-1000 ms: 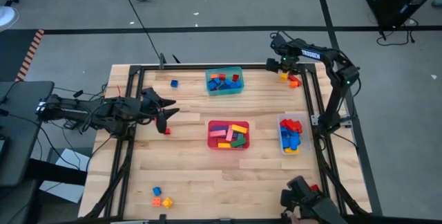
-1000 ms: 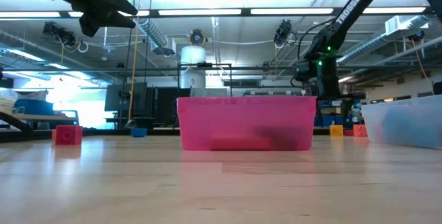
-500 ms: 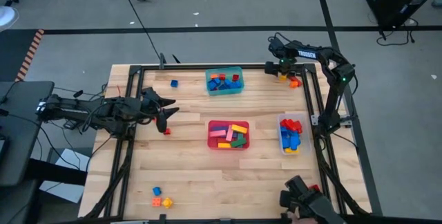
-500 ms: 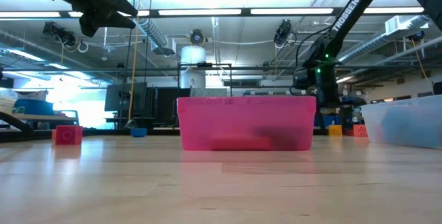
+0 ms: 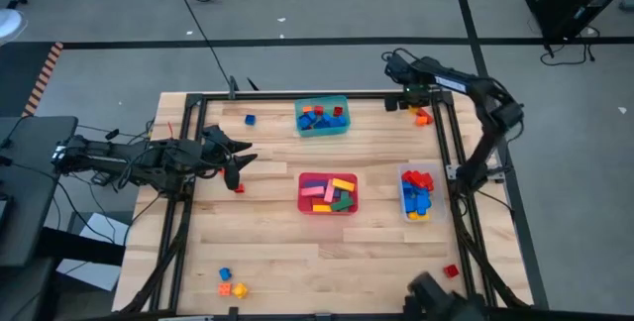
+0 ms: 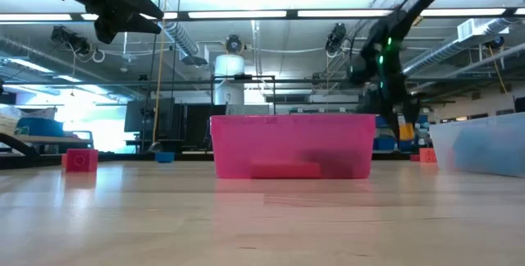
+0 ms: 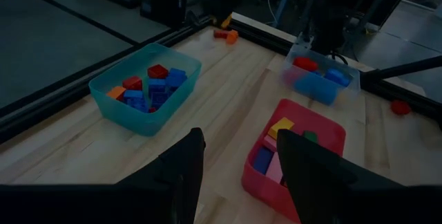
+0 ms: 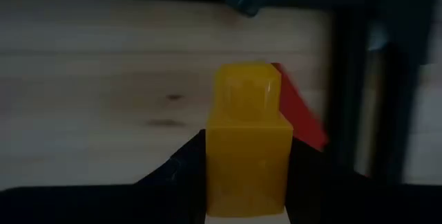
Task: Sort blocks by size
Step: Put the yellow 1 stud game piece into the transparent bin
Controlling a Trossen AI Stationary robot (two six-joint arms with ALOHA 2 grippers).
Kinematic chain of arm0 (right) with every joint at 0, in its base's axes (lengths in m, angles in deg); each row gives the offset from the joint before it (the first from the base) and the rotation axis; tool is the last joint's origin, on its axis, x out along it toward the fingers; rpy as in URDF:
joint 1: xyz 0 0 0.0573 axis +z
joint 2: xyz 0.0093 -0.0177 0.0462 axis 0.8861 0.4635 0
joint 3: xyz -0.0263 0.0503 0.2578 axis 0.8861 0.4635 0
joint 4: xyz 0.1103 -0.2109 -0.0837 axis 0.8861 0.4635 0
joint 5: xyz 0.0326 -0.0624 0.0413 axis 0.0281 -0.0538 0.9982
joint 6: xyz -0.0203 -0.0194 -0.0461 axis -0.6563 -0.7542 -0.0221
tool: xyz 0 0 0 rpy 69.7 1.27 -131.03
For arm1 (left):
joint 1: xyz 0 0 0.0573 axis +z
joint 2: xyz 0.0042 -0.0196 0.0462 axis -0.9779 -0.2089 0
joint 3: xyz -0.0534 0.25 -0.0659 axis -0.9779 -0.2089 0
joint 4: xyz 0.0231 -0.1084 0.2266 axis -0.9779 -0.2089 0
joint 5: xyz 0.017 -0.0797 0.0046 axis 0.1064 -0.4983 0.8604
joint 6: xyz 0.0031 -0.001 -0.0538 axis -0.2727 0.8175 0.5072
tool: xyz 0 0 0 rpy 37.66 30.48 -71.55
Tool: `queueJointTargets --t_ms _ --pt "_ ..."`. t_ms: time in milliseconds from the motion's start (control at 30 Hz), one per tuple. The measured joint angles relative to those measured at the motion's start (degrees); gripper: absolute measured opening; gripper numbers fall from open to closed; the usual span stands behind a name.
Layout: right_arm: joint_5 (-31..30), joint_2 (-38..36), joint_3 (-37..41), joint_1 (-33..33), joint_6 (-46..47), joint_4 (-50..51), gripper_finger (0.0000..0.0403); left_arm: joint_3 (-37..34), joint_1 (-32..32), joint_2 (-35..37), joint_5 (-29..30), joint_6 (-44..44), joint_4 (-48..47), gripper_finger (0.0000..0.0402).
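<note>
Right gripper at upper right of high view, over far table corner, pinching yellow block between its fingers; red block just behind it. Orange block nearby on table. Left gripper at left of high view, raised, fingers apart, nothing between. Red tub centre, teal tub above it, clear tub to right, all holding blocks. Loose blocks lower left.

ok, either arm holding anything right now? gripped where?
The right gripper holds a yellow block, jaws on its two opposite sides, near the table's far right corner. The left gripper holds nothing.
</note>
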Motion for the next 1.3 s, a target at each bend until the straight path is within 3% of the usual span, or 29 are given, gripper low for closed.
queueJointTargets --t_ms 233,500,700,867,1067,1300 --pt "-0.17 -17.40 -0.11 12.09 6.92 12.01 0.0154 0.00 -0.02 -0.07 -0.10 0.02 0.00 0.0192" --pt "1.14 -30.34 -0.09 33.30 29.33 27.32 0.0145 0.02 -0.02 -1.60 -4.06 0.09 0.02 0.0192" --pt "4.67 -33.14 4.57 49.77 46.03 29.79 0.0145 0.02 -0.02 -3.70 -4.27 0.08 0.00 0.0192" --pt "9.34 -33.15 10.32 58.64 54.36 29.70 0.0145 0.02 -0.02 -5.39 -6.35 0.07 0.00 0.0192" --pt "13.83 -33.15 16.27 64.32 59.91 27.13 0.0145 0.02 -0.02 -6.54 -9.33 0.17 -0.02 0.0192" --pt "16.61 -33.15 23.86 66.33 60.61 17.01 0.0145 0.02 -0.03 -6.49 -9.76 1.47 0.02 0.0192"
